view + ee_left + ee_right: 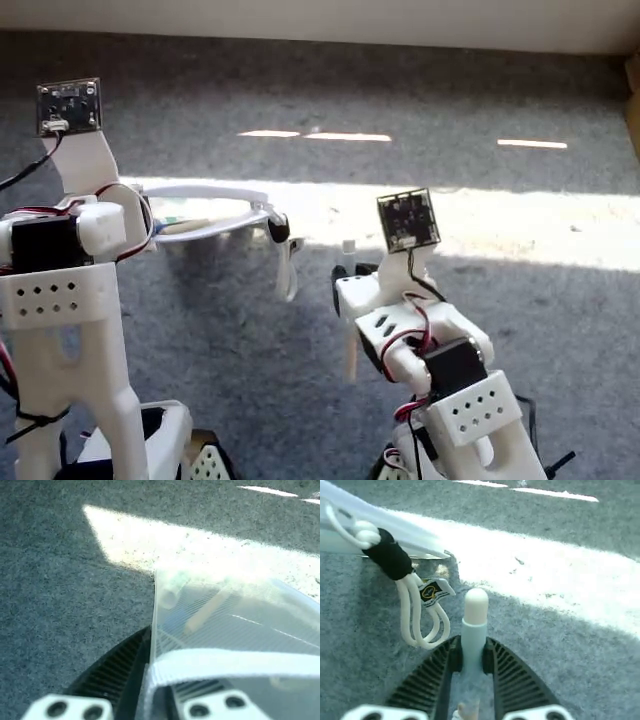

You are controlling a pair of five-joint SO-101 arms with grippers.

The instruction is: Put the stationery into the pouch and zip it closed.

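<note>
Here the left end effector (156, 680) is clamped on one edge of the clear pouch (230, 625), over the grey table (50, 580). Just beside the pouch's white pull cord (420, 620), the right end effector (472, 653) grips a white-tipped pen (475, 610).

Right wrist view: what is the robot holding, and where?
The right gripper pinches a pale pen around its barrel, just below the rounded cap.
</note>
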